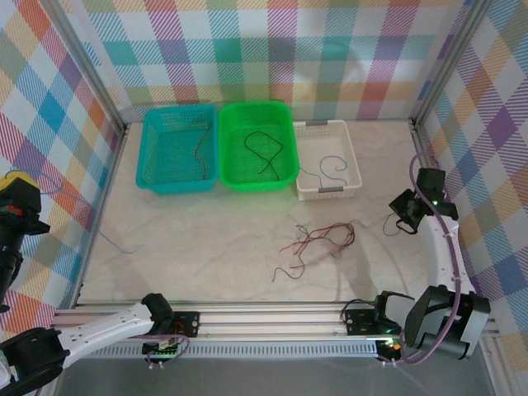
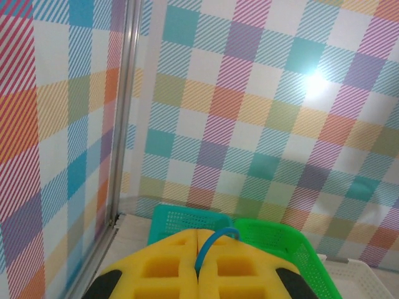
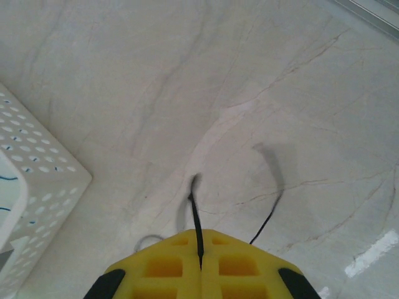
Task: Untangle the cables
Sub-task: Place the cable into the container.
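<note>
The left gripper (image 2: 199, 237) is pressing its fingers together on a blue cable (image 2: 219, 234), which is looping out just beyond the tips. The gripper is hanging high and well left of the work, and I judge it to be drawing this strand clear of the rest. Ahead and to its right, the teal basket (image 1: 153, 177), green basket (image 1: 256, 106) and white basket (image 1: 353, 157) are each holding a single loose strand, which suggests sorting by colour. Between the grippers, nearer the right one, the tangle (image 1: 322, 239) of red and brownish cables is lying on the table (image 1: 206, 247), touched by neither. The right gripper (image 3: 199, 240) is pinching a black cable (image 3: 195, 212) low over the table, with its free length trailing to the right of the fingers. It is probably holding the cable for carrying to a basket.
</note>
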Available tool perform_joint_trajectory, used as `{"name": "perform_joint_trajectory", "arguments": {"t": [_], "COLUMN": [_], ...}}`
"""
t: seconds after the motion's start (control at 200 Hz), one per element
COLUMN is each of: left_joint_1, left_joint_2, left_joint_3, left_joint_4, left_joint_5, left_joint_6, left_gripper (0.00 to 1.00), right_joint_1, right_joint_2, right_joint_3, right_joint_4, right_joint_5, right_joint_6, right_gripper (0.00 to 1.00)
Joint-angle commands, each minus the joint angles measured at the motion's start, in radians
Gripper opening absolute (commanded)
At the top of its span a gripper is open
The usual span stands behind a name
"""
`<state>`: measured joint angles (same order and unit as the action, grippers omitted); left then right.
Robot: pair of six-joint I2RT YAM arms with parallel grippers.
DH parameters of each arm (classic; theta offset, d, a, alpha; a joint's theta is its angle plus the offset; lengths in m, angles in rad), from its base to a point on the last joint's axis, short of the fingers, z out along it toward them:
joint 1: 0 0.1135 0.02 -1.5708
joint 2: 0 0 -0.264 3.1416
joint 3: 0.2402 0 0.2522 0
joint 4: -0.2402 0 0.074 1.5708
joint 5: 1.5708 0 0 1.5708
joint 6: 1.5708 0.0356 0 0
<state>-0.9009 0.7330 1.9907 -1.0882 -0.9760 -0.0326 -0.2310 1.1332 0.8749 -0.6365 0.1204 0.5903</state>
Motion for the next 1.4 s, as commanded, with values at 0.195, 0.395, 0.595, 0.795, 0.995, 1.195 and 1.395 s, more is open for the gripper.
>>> {"name": "perform_joint_trajectory", "arguments": {"t": [0.195,0.395,0.595,0.795,0.995,1.195,1.395], "left_joint_1": [-0.026,-0.026,-0.021,0.036,0.072,0.112,0.115], "left_joint_2": [0.101,0.265,0.513,0.767,1.041,1.280,1.394], "left_joint_3": [-0.085,-0.106,0.056,0.291,0.536,0.736,0.774], "left_joint_4": [0.044,0.228,0.367,0.450,0.470,0.531,0.622], "left_joint_5": [0.141,0.342,0.487,0.633,0.728,0.809,0.871], "left_joint_6": [-0.047,0.013,0.078,0.055,0.012,-0.055,-0.079], "left_gripper": [0.00,0.00,0.00,0.00,0.00,0.00,0.00], "right_joint_1": [0.120,0.169,0.179,0.180,0.182,0.183,0.190], "right_joint_2": [-0.061,-0.108,-0.161,-0.223,-0.260,-0.279,-0.296], "right_joint_3": [0.037,0.049,0.038,0.015,0.021,0.019,0.001], "right_joint_4": [0.046,0.056,0.051,0.050,0.049,0.069,0.096], "right_joint_5": [-0.034,-0.057,-0.062,-0.075,-0.074,-0.091,-0.126], "right_joint_6": [-0.044,-0.054,-0.063,-0.068,-0.073,-0.069,-0.053], "right_gripper": [0.00,0.00,0.00,0.00,0.00,0.00,0.00]}}
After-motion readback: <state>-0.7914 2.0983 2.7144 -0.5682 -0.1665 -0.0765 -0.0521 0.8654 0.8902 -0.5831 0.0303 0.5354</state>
